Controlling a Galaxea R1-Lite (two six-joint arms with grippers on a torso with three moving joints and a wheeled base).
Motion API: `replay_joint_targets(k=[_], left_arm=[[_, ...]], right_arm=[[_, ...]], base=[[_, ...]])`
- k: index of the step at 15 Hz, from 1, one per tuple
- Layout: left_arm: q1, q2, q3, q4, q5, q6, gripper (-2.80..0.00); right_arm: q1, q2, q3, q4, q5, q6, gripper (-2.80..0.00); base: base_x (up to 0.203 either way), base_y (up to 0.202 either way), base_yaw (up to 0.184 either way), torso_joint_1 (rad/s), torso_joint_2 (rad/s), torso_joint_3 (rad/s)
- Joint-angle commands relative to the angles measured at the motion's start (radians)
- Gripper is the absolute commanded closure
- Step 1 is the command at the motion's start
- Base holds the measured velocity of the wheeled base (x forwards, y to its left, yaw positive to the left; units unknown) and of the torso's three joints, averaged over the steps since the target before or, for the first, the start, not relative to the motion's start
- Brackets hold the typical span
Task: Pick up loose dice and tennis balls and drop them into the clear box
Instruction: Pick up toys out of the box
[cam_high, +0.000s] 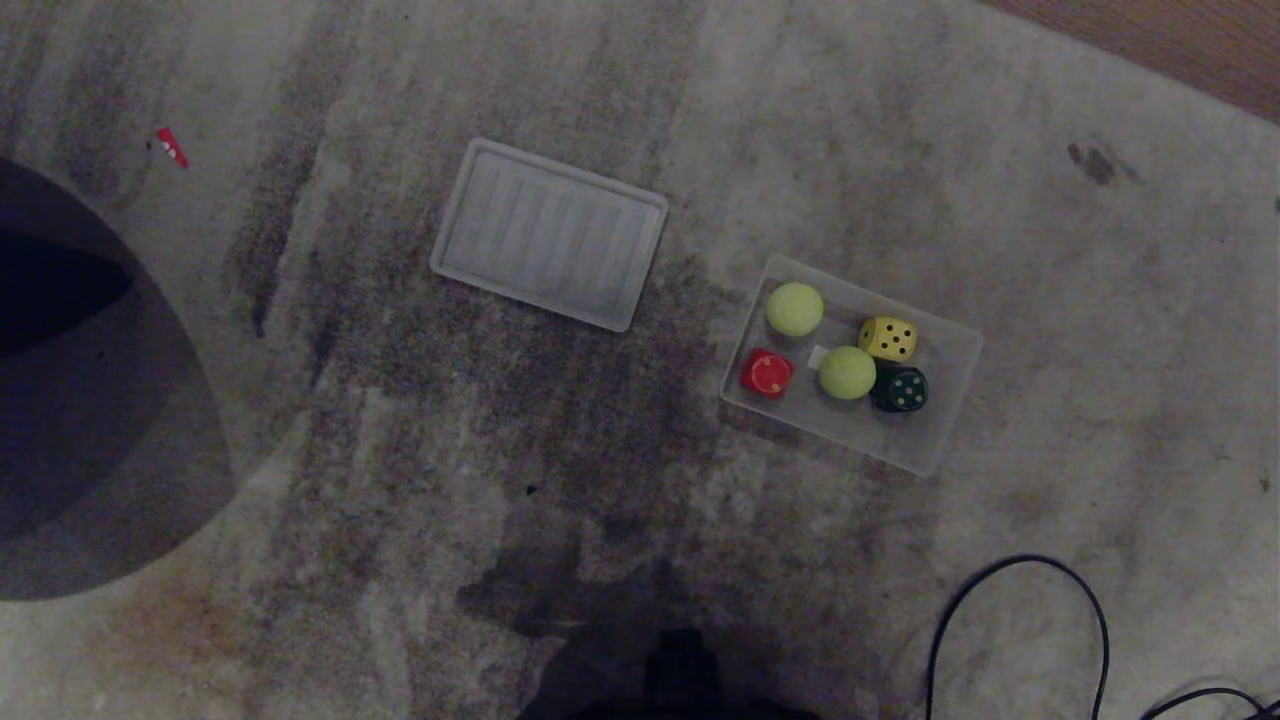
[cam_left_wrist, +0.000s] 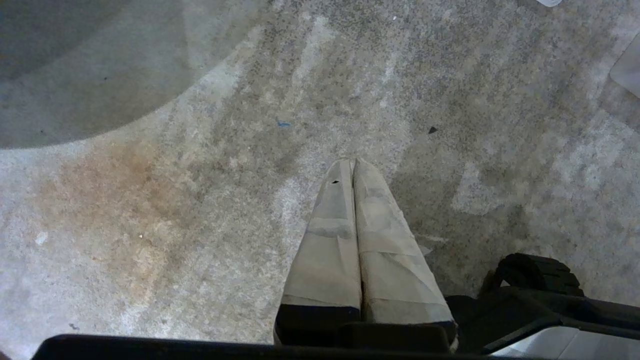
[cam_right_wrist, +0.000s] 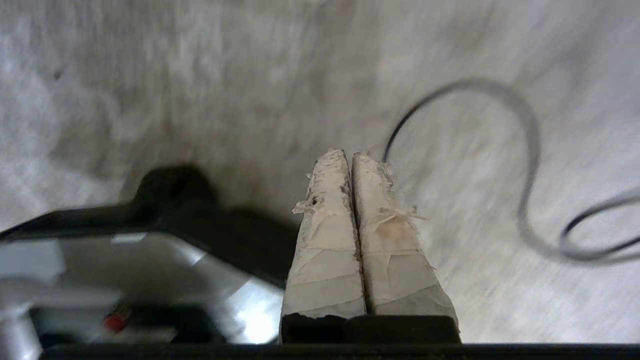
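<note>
Two tennis balls (cam_high: 795, 308) nested in clear box (cam_high: 952, 352), three o'clock of lid (cam_high: 549, 233); left gripper (cam_left_wrist: 353, 162) and right gripper (cam_right_wrist: 350, 154) pinched empty.

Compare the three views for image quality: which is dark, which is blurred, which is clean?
Head view: dim and grainy, but the clear box and lid stay legible. Right wrist view: motion-smeared, the cable streaked. Left wrist view: evenly lit, carpet sharp.

surface: stained grey carpet (cam_high: 400, 420) | on it: clear box (cam_high: 955, 400), ribbed whitish lid (cam_high: 550, 233), black cable (cam_high: 1020, 620), small red piece (cam_high: 171, 146) at far left
</note>
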Motion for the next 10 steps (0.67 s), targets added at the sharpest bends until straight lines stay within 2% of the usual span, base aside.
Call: replay_joint_targets(k=[1,3,5,10], left_arm=[[0.0,0.0,0.002,0.0,0.001,-0.001,0.0],[0.0,0.001,0.002,0.0,0.001,-0.001,0.0],[0.0,0.0,0.002,0.0,0.001,0.0,0.0],[0.0,0.0,0.002,0.0,0.001,-0.001,0.0]], right_arm=[[-0.006,-0.096,-0.001,0.006,-0.107,-0.069,0.0],[-0.006,-0.096,0.005,-0.005,-0.099,-0.063,0.0],[-0.006,-0.095,0.029,-0.008,-0.052,-0.071,0.0],[-0.006,-0.095,0.029,-0.009,-0.051,-0.075,0.0]], base=[[0.0,0.0,0.0,0.0,0.0,0.0],[0.0,0.0,0.0,0.0,0.0,0.0],[0.0,0.0,0.0,0.0,0.0,0.0],[0.0,0.0,0.0,0.0,0.0,0.0]])
